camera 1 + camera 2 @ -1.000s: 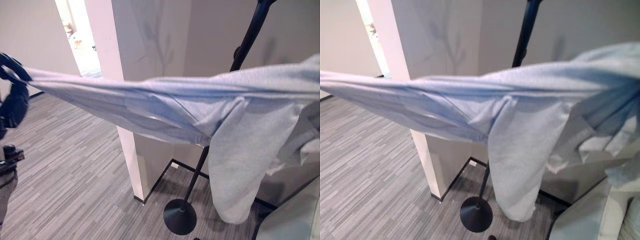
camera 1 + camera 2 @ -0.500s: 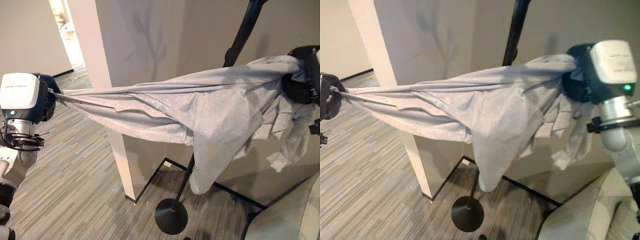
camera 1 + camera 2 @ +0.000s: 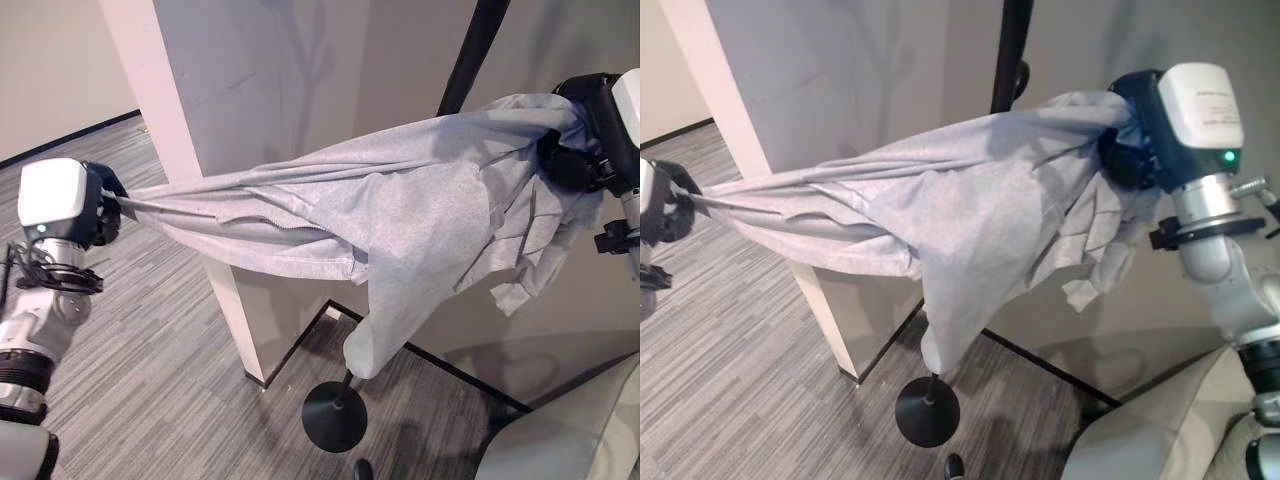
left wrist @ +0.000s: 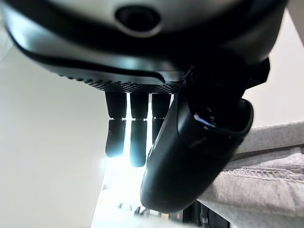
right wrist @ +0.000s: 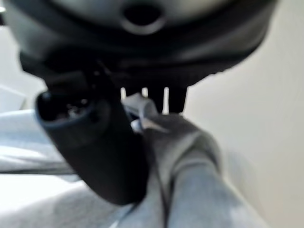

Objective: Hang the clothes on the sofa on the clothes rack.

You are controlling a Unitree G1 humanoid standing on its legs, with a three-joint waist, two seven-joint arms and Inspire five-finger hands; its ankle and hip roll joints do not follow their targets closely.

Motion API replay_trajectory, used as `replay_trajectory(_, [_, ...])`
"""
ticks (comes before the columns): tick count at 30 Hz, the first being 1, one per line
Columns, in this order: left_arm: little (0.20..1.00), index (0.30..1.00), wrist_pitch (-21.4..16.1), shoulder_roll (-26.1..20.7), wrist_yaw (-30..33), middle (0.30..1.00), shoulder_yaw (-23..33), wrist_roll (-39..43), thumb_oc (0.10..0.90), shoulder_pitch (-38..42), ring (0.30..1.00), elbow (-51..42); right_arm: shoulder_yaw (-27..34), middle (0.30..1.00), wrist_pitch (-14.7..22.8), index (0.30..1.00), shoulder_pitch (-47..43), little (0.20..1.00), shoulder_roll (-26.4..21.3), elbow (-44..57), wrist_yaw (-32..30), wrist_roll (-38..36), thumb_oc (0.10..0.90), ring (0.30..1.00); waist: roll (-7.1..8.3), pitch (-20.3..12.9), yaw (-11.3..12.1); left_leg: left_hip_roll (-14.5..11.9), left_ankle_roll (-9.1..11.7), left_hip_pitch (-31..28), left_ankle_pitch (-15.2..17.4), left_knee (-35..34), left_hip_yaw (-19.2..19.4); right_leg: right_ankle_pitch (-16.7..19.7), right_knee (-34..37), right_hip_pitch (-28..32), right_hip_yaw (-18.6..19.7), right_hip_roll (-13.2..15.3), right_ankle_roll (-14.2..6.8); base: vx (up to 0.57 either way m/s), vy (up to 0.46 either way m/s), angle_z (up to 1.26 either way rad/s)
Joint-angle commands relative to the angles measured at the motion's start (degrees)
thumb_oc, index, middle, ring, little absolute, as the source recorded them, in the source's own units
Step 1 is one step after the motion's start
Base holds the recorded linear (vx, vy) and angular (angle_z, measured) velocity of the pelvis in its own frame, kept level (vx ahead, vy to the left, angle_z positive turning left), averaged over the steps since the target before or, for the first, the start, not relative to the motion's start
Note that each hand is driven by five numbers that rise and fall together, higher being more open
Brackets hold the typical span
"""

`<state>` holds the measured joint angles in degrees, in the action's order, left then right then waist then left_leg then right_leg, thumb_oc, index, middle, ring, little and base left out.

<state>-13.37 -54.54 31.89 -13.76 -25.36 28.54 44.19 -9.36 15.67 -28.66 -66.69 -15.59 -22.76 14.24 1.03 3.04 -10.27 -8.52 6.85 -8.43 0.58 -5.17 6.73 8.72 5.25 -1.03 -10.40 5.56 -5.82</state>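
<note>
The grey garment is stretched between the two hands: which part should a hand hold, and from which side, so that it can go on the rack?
Probably the bunched upper edge of the grey garment, where the right hand and the left hand already pinch its two ends. Held from the outer sides, the cloth spans in front of the black rack pole and its loose sleeve hangs free.

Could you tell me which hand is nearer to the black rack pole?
Right. The right hand grips the grey garment just beside the rack pole; the left hand is far off.
</note>
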Motion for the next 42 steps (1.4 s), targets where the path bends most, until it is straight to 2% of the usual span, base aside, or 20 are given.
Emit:
replay_trajectory(1, [0.3, 0.3, 4.9, -3.9, 1.4, 0.3, 10.8, 3.0, 0.4, -5.8, 0.3, 0.7, 8.3, 0.3, -4.2, 0.3, 0.9, 0.3, -2.6, -5.8, -2.9, -2.8, 0.4, 0.3, 1.2, -5.6, 2.9, -0.4, -0.3, -4.2, 2.8, 0.2, 4.7, 2.0, -0.3, -5.0, 4.2, 0.9, -3.0, 0.01, -0.054, -0.09])
replay_trajectory(3, [0.3, 0.3, 5.2, -0.9, 1.3, 0.3, 15.6, 2.6, 0.4, -12.3, 0.3, -4.6, 13.3, 0.3, -4.3, 0.3, 6.6, 0.3, -1.1, -2.7, -3.0, -2.1, 0.4, 0.3, 1.18, -5.6, 3.2, -0.7, -0.3, -4.0, 3.0, 0.2, 4.7, 1.6, -0.3, -4.9, 4.2, 0.7, -2.8, 0.02, -0.051, -0.06])
replay_trajectory(4, [0.3, 0.3, 5.1, 2.8, 1.3, 0.3, 18.9, 2.7, 0.4, -17.4, 0.3, -6.9, 17.3, 0.3, -3.8, 0.3, 11.3, 0.3, 1.0, -0.2, -2.9, -1.9, 0.4, 0.3, 1.31, -5.4, 3.4, -0.9, -0.3, -4.0, 3.0, 0.2, 4.5, 1.0, -0.3, -4.5, 4.2, 0.5, -2.5, 0.03, -0.038, 0.0])
replay_trajectory(6, [0.3, 0.3, 5.1, 4.9, 1.2, 0.3, 20.3, 2.7, 0.4, -19.8, 0.3, -8.3, 19.7, 0.3, -3.5, 0.3, 14.4, 0.3, 2.2, 1.7, -2.6, -1.6, 0.4, 0.3, 1.39, -5.3, 3.4, -1.0, -0.4, -4.0, 3.1, 0.2, 4.4, 0.8, -0.3, -4.3, 4.1, 0.4, -2.4, 0.02, -0.019, 0.01])
replay_trajectory(11, [0.3, 0.3, 4.6, 19.3, 1.6, 0.3, 25.0, 9.4, 0.4, -27.7, 0.3, -11.1, 26.6, 0.3, -1.8, 0.3, 25.6, 0.3, 12.8, 11.0, -1.5, -1.4, 0.4, 0.3, 1.38, -4.7, 3.8, -1.2, -0.9, -4.5, 3.7, 0.2, 4.2, 0.2, -0.3, -3.2, 3.9, 0.2, -1.8, 0.01, -0.006, 0.04])
replay_trajectory(12, [0.3, 0.3, 4.6, 19.3, 1.6, 0.3, 25.0, 9.4, 0.4, -27.8, 0.3, -11.2, 26.9, 0.3, -1.9, 0.3, 25.9, 0.3, 12.9, 11.3, -1.4, -1.4, 0.4, 0.3, 1.59, -4.8, 3.8, -1.0, -0.9, -4.2, 3.4, 0.2, 4.1, 0.4, -0.3, -3.4, 3.9, 0.4, -1.7, 0.0, 0.0, 0.0])
replay_trajectory(13, [0.3, 0.3, 2.7, 25.5, 1.7, 0.3, 27.2, 19.2, 0.4, -28.8, 0.3, -11.5, 26.0, 0.3, -0.9, 0.3, 28.0, 0.3, 18.8, 14.6, -0.5, -3.0, 0.4, 0.3, 1.19, -4.3, 3.8, -1.1, -1.1, -4.5, 3.8, 0.2, 4.3, 0.3, -0.3, -3.2, 4.0, 0.1, -1.6, 0.0, 0.0, 0.0])
replay_trajectory(14, [0.3, 0.3, 1.3, 28.8, 1.0, 0.3, 27.8, 24.5, 0.4, -29.9, 0.3, -12.4, 25.3, 0.3, -0.2, 0.3, 28.9, 0.3, 22.0, 16.5, -0.2, -3.8, 0.4, 0.3, 1.04, -4.1, 3.7, -0.8, -1.3, -4.5, 3.7, 0.2, 4.3, 0.3, -0.3, -3.2, 4.2, 0.1, -1.5, -0.04, 0.012, 0.01])
replay_trajectory(18, [0.3, 0.3, -3.9, 38.1, -5.4, 0.3, 26.4, 46.4, 0.4, -33.8, 0.3, -15.0, 19.1, 0.3, 2.8, 0.3, 30.8, 0.3, 32.7, 22.7, 3.1, -11.2, 0.4, 0.3, 0.36, -3.3, 3.4, -0.1, -1.6, -4.2, 3.4, 0.2, 4.5, 0.4, -0.3, -3.4, 5.0, 0.1, -1.2, -0.05, 0.022, -0.03])
replay_trajectory(19, [0.3, 0.3, -4.0, 38.0, -5.5, 0.3, 26.4, 46.5, 0.4, -33.8, 0.3, -15.0, 19.1, 0.3, 2.8, 0.3, 30.9, 0.3, 32.7, 22.8, 3.2, -11.2, 0.4, 0.3, 0.6, -3.5, 3.4, 0.1, -1.6, -3.9, 3.1, 0.2, 4.5, 0.6, -0.3, -3.7, 5.0, 0.3, -1.2, -0.07, 0.018, -0.07])
replay_trajectory(21, [0.3, 0.3, -3.8, 43.1, -11.7, 0.3, 18.5, 55.0, 0.4, -35.4, 0.3, -13.4, 9.1, 0.3, 4.3, 0.3, 31.0, 0.3, 38.4, 26.6, 8.4, -19.3, 0.4, 0.3, 0.48, -2.6, 3.1, 0.9, -2.1, -3.8, 3.0, 0.2, 5.2, 1.5, -0.3, -4.5, 6.2, 0.4, -1.3, -0.11, 0.016, -0.11])
replay_trajectory(22, [0.3, 0.3, -3.8, 43.1, -11.8, 0.3, 18.5, 55.1, 0.4, -35.5, 0.3, -13.3, 9.1, 0.3, 4.4, 0.3, 31.0, 0.3, 38.4, 26.6, 8.4, -19.3, 0.4, 0.3, 0.47, -2.6, 3.1, 0.9, -2.1, -3.8, 3.0, 0.2, 5.2, 1.5, -0.3, -4.5, 6.2, 0.4, -1.3, -0.07, 0.02, -0.17])
replay_trajectory(25, [0.3, 0.3, -3.4, 45.2, -13.9, 0.3, 11.9, 57.9, 0.4, -36.2, 0.3, -14.5, 2.3, 0.9, 4.3, 0.9, 29.1, 0.9, 40.0, 28.3, 10.8, -25.7, 0.8, 0.9, 0.61, -2.1, 3.0, 1.7, -2.6, -3.9, 3.1, 0.2, 5.8, 2.6, -0.3, -5.4, 7.4, 0.5, -1.6, -0.07, 0.028, -0.15])
replay_trajectory(26, [0.3, 0.3, -3.1, 45.7, -15.2, 0.3, 8.1, 59.6, 0.4, -36.5, 0.3, -15.3, -1.1, 0.9, 3.6, 0.9, 27.6, 0.9, 39.9, 28.6, 11.4, -27.8, 0.8, 0.9, 0.75, -1.8, 2.8, 2.4, -3.2, -4.1, 3.3, 0.2, 6.0, 3.5, -0.5, -6.2, 8.3, 0.6, -2.0, -0.07, 0.025, -0.23])
replay_trajectory(30, [0.3, 0.3, -3.0, 45.9, -16.5, 0.3, 4.3, 59.7, 0.4, -37.1, 0.3, -15.7, -3.8, 0.9, 2.7, 0.9, 26.2, 0.9, 38.8, 28.4, 11.6, -28.0, 0.8, 0.9, 1.1, -1.6, 2.5, 3.3, -3.9, -4.6, 3.8, 0.2, 6.7, 4.7, -0.8, -7.1, 9.6, 0.9, -2.5, -0.05, 0.024, -0.22])
replay_trajectory(36, [0.3, 0.3, -1.3, 46.6, -20.6, 0.3, 2.0, 65.0, 0.4, -38.8, 0.3, -13.7, -2.6, 0.9, 2.0, 0.9, 29.7, 0.9, 38.8, 26.2, 12.0, -32.5, 0.8, 0.9, 1.61, -1.7, 1.8, 4.4, -4.8, -5.4, 4.4, 0.2, 7.5, 5.6, -1.3, -7.8, 10.6, 1.3, -2.9, -0.03, 0.015, -0.18])
replay_trajectory(38, [0.493, 0.493, -0.6, 47.0, -22.4, 0.493, 2.5, 67.5, 0.529, -39.4, 0.493, -12.1, -1.5, 0.9, 1.9, 0.9, 31.7, 0.9, 38.9, 25.4, 13.0, -34.1, 0.8, 0.9, 1.77, -1.8, 1.6, 4.6, -5.0, -5.6, 4.5, 0.2, 7.6, 5.7, -1.4, -7.9, 10.7, 1.3, -3.0, -0.02, 0.012, -0.11])
replay_trajectory(39, [0.669, 0.669, -0.5, 47.2, -23.2, 0.669, 2.9, 68.7, 0.646, -39.4, 0.669, -11.6, -1.5, 0.9, 1.9, 0.9, 32.1, 0.9, 38.9, 24.7, 13.5, -34.9, 0.8, 0.9, 1.82, -1.7, 1.6, 4.6, -5.0, -5.7, 4.6, 0.2, 7.7, 5.7, -1.5, -7.9, 10.8, 1.4, -3.0, -0.01, 0.009, -0.05])
replay_trajectory(40, [0.9, 0.9, 0.1, 47.2, -24.2, 0.9, 3.2, 69.2, 0.8, -39.7, 0.9, -11.0, -0.3, 0.9, 2.2, 0.9, 33.4, 0.9, 38.8, 24.6, 14.3, -35.7, 0.8, 0.9, 1.88, -1.7, 1.5, 4.6, -5.1, -5.8, 4.6, 0.2, 7.7, 5.8, -1.5, -7.9, 10.8, 1.4, -3.1, -0.02, 0.013, -0.07])
replay_trajectory(42, [0.9, 0.9, 0.7, 47.5, -26.7, 0.9, 4.4, 70.7, 0.8, -40.4, 0.9, -9.2, 2.0, 0.9, 3.1, 0.9, 35.4, 0.9, 39.4, 22.8, 17.1, -38.6, 0.8, 0.9, 1.99, -1.8, 1.4, 4.7, -5.2, -5.9, 4.7, 0.2, 7.6, 5.8, -1.6, -7.9, 10.7, 1.5, -3.1, -0.01, 0.005, -0.06])
